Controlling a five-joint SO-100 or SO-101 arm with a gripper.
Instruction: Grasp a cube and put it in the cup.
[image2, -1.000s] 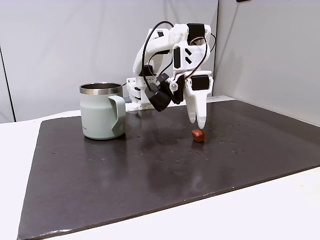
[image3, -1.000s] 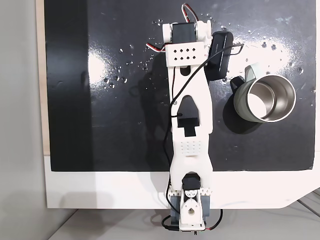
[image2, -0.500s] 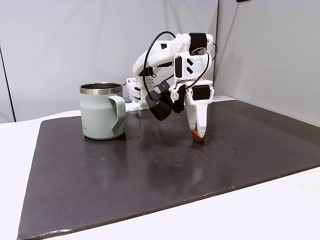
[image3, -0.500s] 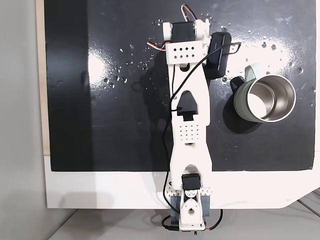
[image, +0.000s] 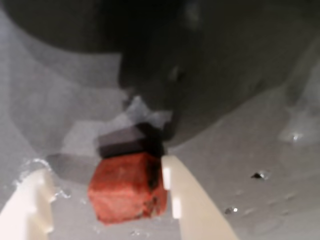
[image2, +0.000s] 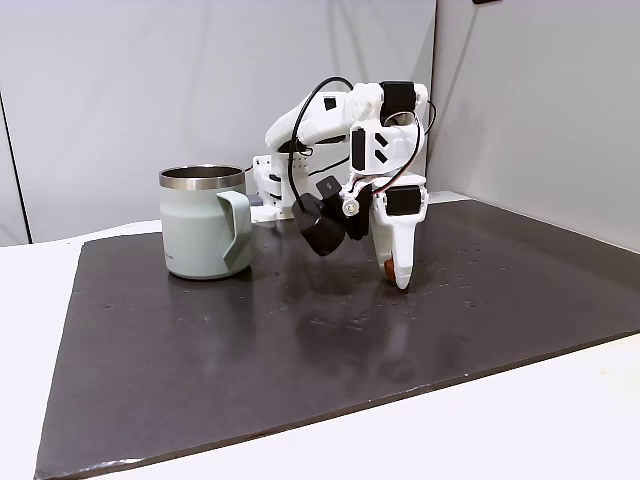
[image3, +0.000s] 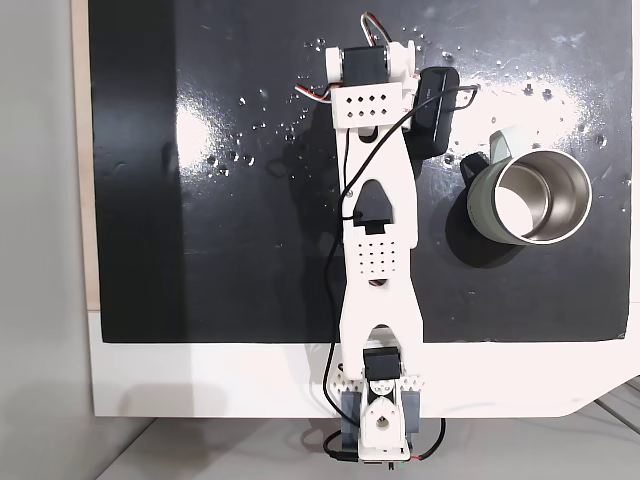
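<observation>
Down at the dark mat (image2: 300, 340) we go, and the end effector (image: 105, 200) is right on the deck: in the wrist view its two cream fingers (image: 190, 200) stand apart, one at either side of the cube (image: 127, 187), the reddish-orange block sitting between them on the mat. The finger on the right of that view is hard up against the cube's edge, while the one on the left sits clear of it with a gap showing, so nothing is clamped. A dark reflection of the cube lies just behind it on the glossy mat. Over to a fixed view from the side, and the end effector (image2: 398, 275) points straight down with its tips at the mat, a sliver of orange cube (image2: 386, 270) peeking out at its left edge. The arm (image2: 330, 120) arches over from its base at the back, black cables looping around it. The cup (image2: 203, 222), pale mint green with a steel rim, stands upright well apart from the cube, off to the left in this view, its handle turned toward the arm. From above, in a fixed view, the arm (image3: 378, 260) stretches up the picture across the mat (image3: 200, 220), the cup (image3: 530, 198) open-mouthed to its right, and the white surface (image3: 200, 380) runs along the mat's near edge.
</observation>
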